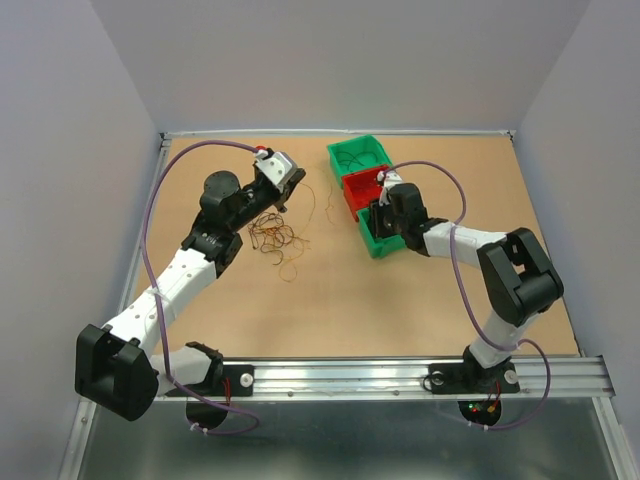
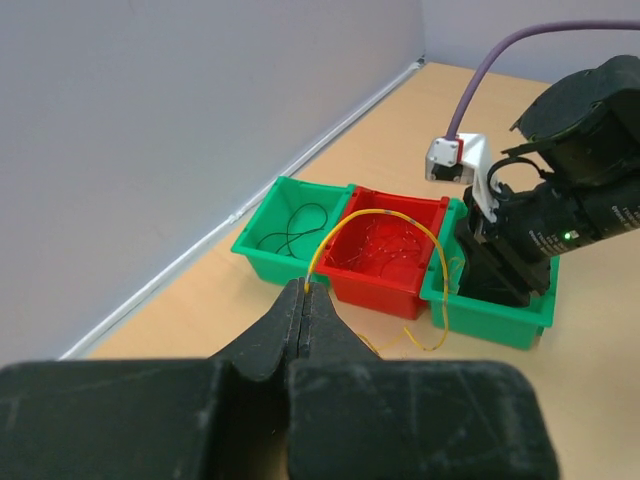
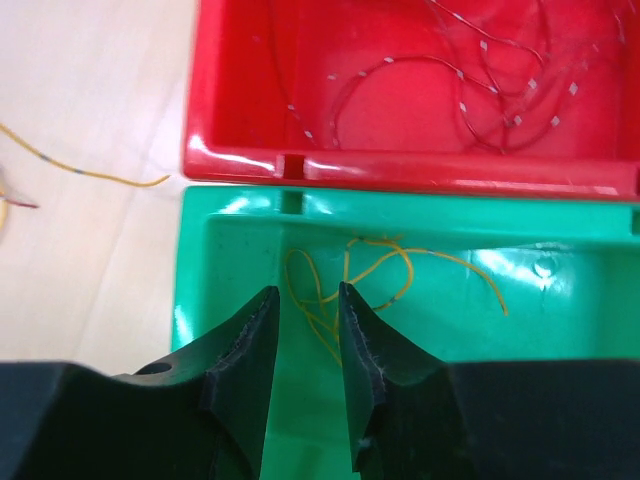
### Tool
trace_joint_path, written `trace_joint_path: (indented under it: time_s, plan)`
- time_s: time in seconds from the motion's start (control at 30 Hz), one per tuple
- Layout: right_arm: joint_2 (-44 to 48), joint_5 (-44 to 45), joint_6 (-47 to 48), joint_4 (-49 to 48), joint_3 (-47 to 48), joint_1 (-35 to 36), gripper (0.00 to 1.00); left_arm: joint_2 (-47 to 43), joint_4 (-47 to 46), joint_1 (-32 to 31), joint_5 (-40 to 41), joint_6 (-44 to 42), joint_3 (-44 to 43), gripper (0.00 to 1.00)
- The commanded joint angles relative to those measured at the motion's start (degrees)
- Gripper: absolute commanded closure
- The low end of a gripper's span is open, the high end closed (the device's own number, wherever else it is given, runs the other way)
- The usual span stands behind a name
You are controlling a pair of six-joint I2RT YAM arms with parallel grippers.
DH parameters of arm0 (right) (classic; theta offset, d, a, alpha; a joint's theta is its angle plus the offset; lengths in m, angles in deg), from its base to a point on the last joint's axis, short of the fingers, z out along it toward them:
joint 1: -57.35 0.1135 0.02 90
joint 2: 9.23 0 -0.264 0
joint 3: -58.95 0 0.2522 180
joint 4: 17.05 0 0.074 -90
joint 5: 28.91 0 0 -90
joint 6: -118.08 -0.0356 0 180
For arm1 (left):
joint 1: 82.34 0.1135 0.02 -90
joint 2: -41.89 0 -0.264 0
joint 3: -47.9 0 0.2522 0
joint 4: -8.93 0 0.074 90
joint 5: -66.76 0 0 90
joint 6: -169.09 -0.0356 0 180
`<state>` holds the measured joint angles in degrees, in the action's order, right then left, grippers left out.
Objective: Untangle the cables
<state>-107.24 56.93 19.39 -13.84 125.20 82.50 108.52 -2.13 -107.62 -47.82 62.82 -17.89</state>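
The cables lie as a loose dark and orange tangle [image 1: 275, 238] on the table, just below my left gripper [image 1: 292, 188]. That gripper [image 2: 305, 290] is shut on one yellow cable [image 2: 432, 245], which arcs up from the fingertips and hangs down in front of the bins. My right gripper [image 3: 305, 295] stands open low inside the near green bin [image 3: 600, 300], its fingers either side of several yellow cables [image 3: 375, 270] lying on the bin floor. The top view shows it [image 1: 378, 218] in that bin.
Three bins stand in a row: a far green bin [image 2: 262, 245] holding black cables [image 2: 295, 225], a red bin [image 2: 370, 290] with thin red cables [image 3: 470, 90], and the near green one [image 2: 490, 315]. A loose yellow strand [image 3: 80, 170] lies on the table beside the bins.
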Motion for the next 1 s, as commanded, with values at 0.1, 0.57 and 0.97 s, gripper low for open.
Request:
trace_joint_path:
  time_s: [0.1,0.57,0.97]
  plan:
    - [-1.03,-2.25,2.62,0.79,7.97,7.44,0.64,-1.50,-2.08,-0.39,-0.73,-0.78,0.79,1.00]
    - [11.43,6.01,0.78,-11.41,-3.69,9.22,0.48,-1.42,-1.90,-0.39,-1.88,-0.16,0.70,1.00]
    - [16.28,-6.03,4.29,-28.02,-11.62,9.31,0.21,-1.59,-1.55,-0.56,-2.49,0.63,0.44,1.00]
